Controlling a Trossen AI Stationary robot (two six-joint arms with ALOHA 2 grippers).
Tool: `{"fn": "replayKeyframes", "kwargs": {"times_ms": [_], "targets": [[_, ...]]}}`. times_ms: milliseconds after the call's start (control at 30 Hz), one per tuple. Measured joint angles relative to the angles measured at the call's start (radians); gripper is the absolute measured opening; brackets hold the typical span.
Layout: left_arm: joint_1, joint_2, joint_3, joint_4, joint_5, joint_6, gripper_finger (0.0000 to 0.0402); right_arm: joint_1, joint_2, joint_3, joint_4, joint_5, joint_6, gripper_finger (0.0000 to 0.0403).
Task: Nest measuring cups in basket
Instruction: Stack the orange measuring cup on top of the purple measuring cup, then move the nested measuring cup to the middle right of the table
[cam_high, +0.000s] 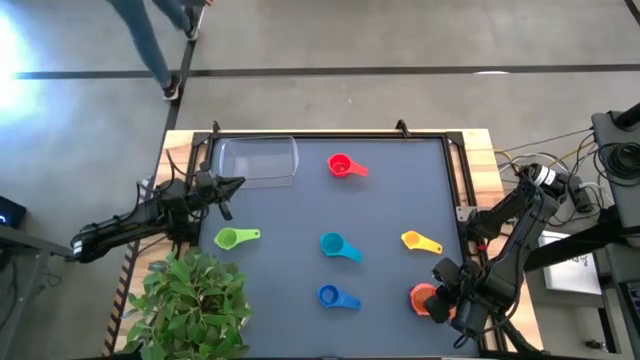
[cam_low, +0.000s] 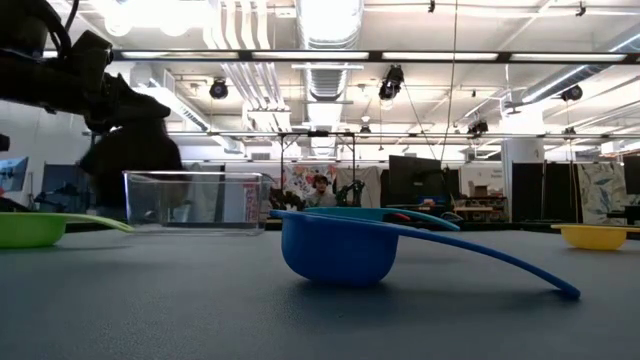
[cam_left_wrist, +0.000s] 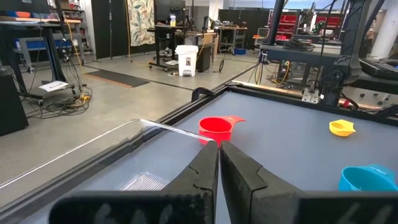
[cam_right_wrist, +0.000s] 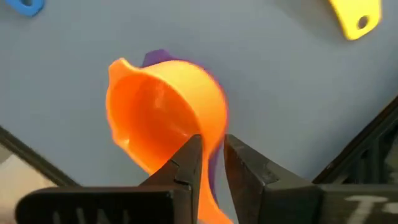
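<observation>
Orange cup (cam_right_wrist: 165, 115) sits at the tabletop's front-right corner, handle between the right gripper (cam_right_wrist: 211, 163) fingers, which look slightly parted; grip or release, cannot tell. Purple cup (cam_right_wrist: 155, 57) peeks from beneath it. Basket (cam_high: 256, 160) at the back-left corner, seemingly empty. Left gripper (cam_left_wrist: 219, 163) closed, hovering beside the basket, idle.

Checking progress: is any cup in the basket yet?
No: in the high view the basket holds nothing, and the red cup sits beside it.
</observation>
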Motion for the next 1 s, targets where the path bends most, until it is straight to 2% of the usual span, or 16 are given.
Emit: {"fn": "replayKeyframes", "kwargs": {"times_ms": [267, 467, 833, 1000], "targets": [[0.0, 0.0, 0.0, 0.0, 0.0, 0.0, 0.0, 0.0, 0.0, 0.001, 0.004, -0.023, -0.037, 0.01], [0.0, 0.0, 0.0, 0.0, 0.0, 0.0, 0.0, 0.0, 0.002, 0.044, 0.016, -0.035, -0.133, 0.0119], [0.0, 0.0, 0.0, 0.0, 0.0, 0.0, 0.0, 0.009, 0.121, 0.13, 0.007, -0.039, -0.254, 0.0135], [0.0, 0.0, 0.0, 0.0, 0.0, 0.0, 0.0, 0.008, 0.182, 0.133, 0.01, -0.148, -0.298, 0.0163]]}}
